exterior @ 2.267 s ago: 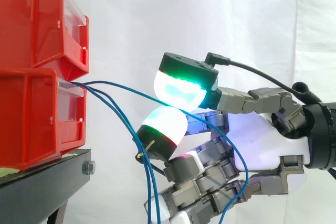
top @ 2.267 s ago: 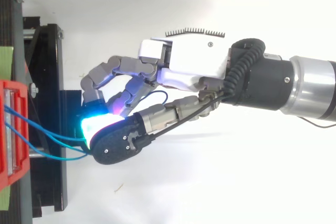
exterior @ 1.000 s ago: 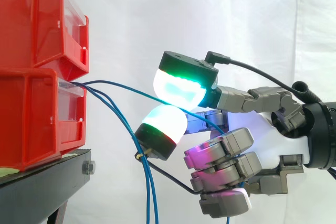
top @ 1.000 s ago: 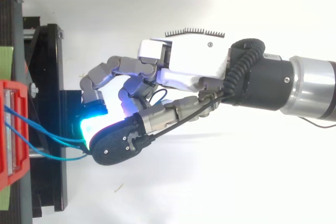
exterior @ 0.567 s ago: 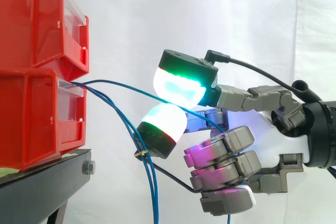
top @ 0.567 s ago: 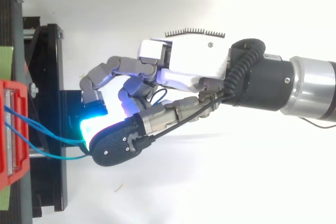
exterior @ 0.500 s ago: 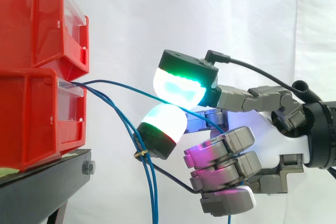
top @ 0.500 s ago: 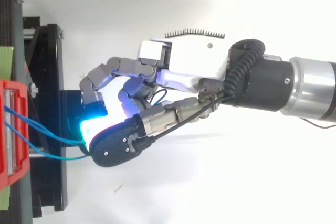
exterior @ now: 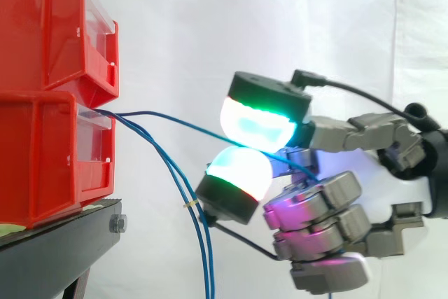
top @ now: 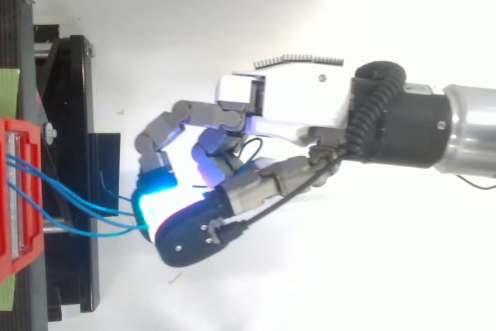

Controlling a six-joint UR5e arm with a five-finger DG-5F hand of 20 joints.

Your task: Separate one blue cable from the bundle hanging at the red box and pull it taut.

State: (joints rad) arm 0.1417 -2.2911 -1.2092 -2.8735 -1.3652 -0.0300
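Now, at the red box [exterior: 56,152] on the left, one blue cable [exterior: 182,124] is coming out and running across almost straight, while the other blue cables [exterior: 187,201] are hanging down below it. The hand [top: 287,102] is pinching that one cable between two glowing fingertips [exterior: 259,120], with its other fingers curled in. It is sliding right, away from the box, so the cable is getting tighter.

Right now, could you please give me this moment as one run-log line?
hand: shut on thin blue cable | cable: slightly bowed, from lower red plastic bin
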